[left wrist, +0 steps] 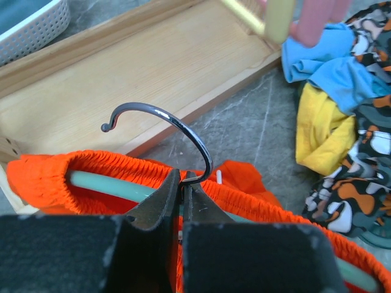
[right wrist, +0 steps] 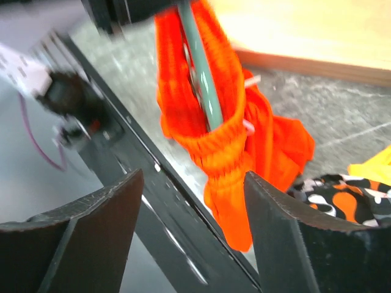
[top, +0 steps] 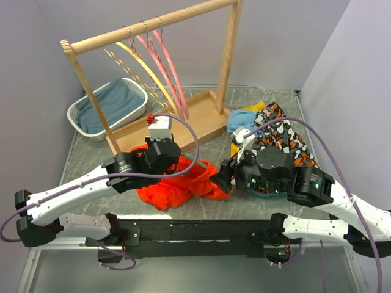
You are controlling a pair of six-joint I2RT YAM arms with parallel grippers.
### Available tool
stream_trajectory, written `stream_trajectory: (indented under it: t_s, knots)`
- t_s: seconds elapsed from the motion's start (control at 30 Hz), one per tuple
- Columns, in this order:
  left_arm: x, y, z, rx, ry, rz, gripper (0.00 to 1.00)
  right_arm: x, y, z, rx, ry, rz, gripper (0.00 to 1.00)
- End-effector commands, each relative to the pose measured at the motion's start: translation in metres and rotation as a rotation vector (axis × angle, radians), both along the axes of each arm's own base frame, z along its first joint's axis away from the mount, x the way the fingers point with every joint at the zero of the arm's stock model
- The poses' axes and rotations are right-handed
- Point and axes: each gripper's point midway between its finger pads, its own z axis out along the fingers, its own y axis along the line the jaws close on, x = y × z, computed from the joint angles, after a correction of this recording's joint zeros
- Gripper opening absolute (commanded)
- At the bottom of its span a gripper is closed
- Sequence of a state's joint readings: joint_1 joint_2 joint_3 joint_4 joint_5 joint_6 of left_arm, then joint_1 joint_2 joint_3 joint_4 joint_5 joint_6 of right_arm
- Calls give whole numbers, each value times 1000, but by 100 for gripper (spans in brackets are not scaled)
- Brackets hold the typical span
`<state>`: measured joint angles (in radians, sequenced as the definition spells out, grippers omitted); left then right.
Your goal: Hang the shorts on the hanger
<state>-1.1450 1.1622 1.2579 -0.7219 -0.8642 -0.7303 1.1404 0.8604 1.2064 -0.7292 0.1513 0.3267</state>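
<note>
Orange-red shorts (top: 174,186): waistband around the hanger (left wrist: 98,183) bar.
Left gripper (left wrist: 182,186): clenched on the hanger's hook base, shorts just beneath.
Right gripper (right wrist: 192,183): released, shorts just ahead.

One shorts (top: 177,186), one mint hanger (left wrist: 91,182); far, one yellow hanger (top: 160,85), two pink hangers (top: 174,82), one basket (top: 76,119); near, two grippers: left gripper (left wrist: 182,183), right gripper (right wrist: 192,177).

Wooden rack (top: 153,27), pink hangers (top: 177,82) hung; white basket (top: 73,116), blue cloth (top: 113,101) inside.

orange-red shorts (top: 177,183), mint-green hanger (right wrist: 201,79)
</note>
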Motion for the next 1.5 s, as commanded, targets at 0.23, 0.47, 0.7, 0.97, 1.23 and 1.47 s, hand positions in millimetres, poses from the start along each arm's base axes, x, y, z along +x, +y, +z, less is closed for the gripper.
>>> stream_trajectory:
  t_s: [0.23, 0.47, 0.7, 0.97, 1.23, 1.47]
  knots:
    - [-15, -12, 55, -98, -63, -176, 1, 7, 2, -39, -294, -117, 42, 80]
    - [-21, -14, 71, -138, -84, -230, 1, 1, 24, -56, -300, -90, 125, 74]
    - [-26, -21, 79, -186, -100, -273, 1, 0, 36, -66, -241, -66, 125, 53]
    - [-30, -29, 72, -201, -97, -318, 27, 5, 36, -65, -125, -67, 42, 0]
    - [-43, -21, 76, -233, -111, -382, 69, 7, 24, -84, -115, -45, -16, 0]
    - [-55, -11, 85, -300, -134, -418, 80, 29, 0, -88, -101, -5, -224, 0]
